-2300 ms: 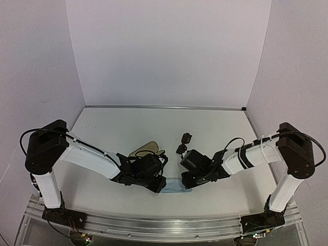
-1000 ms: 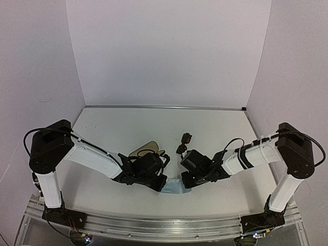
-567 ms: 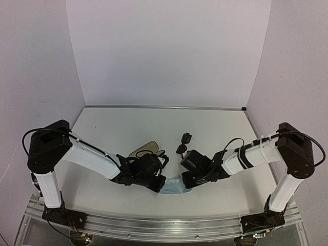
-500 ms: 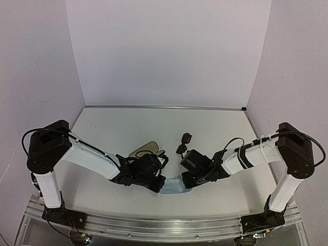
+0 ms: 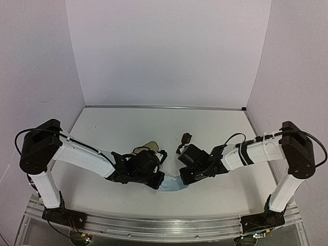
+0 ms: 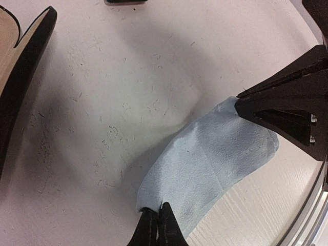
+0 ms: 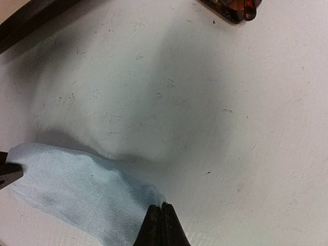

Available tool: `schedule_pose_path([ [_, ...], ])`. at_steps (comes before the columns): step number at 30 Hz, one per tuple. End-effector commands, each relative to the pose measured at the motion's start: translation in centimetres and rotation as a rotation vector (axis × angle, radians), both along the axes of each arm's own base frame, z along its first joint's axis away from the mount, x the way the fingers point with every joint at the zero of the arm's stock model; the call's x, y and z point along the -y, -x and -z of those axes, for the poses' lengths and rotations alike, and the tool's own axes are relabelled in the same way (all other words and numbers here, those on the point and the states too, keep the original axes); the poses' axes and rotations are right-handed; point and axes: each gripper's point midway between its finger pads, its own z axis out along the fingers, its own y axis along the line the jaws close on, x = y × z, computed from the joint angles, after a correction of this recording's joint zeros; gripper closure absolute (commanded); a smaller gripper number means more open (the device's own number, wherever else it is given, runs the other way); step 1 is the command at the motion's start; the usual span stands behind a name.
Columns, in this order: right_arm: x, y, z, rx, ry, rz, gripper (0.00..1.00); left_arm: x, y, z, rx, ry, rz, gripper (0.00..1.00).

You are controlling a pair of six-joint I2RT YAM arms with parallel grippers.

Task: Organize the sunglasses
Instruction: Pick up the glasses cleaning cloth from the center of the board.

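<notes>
The light blue cloth (image 5: 171,185) hangs slack between my two grippers just above the table near the front edge. My left gripper (image 5: 160,180) is shut on one corner of the cloth (image 6: 215,164), with its fingertips (image 6: 158,218) pinched together. My right gripper (image 5: 182,179) is shut on the opposite corner of the cloth (image 7: 77,195), with its tips (image 7: 161,211) closed. The sunglasses (image 5: 186,137) lie folded on the table behind the right gripper; only their edge (image 7: 233,6) shows in the right wrist view. Neither gripper touches them.
The open black oval case with tan lining (image 5: 147,148) lies behind the left gripper and shows at the left edge of the left wrist view (image 6: 23,66). The table's metal front rail (image 5: 164,221) runs just below the cloth.
Both grippers have closed on the cloth and risen a little. The cloth now sags and bunches between them. The sunglasses and case have not moved.
</notes>
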Motion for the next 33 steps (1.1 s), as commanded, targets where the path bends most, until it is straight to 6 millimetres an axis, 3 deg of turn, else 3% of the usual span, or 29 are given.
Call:
schedule_pose_path([
  [1, -1.8, -1.5, -4.4, 0.084, -0.071, -0.008, 1.00, 0.3, -0.7, -3.1, 0.054, 0.047, -0.008, 1.00],
  [8, -2.8, -2.4, -6.1, 0.114, -0.082, -0.019, 1.00, 0.5, -1.1, -4.7, 0.081, 0.071, -0.018, 1.00],
  [33, -8.3, -5.9, -11.6, 0.204, -0.122, -0.074, 1.00, -2.6, -3.2, -9.1, 0.204, 0.034, -0.158, 1.00],
])
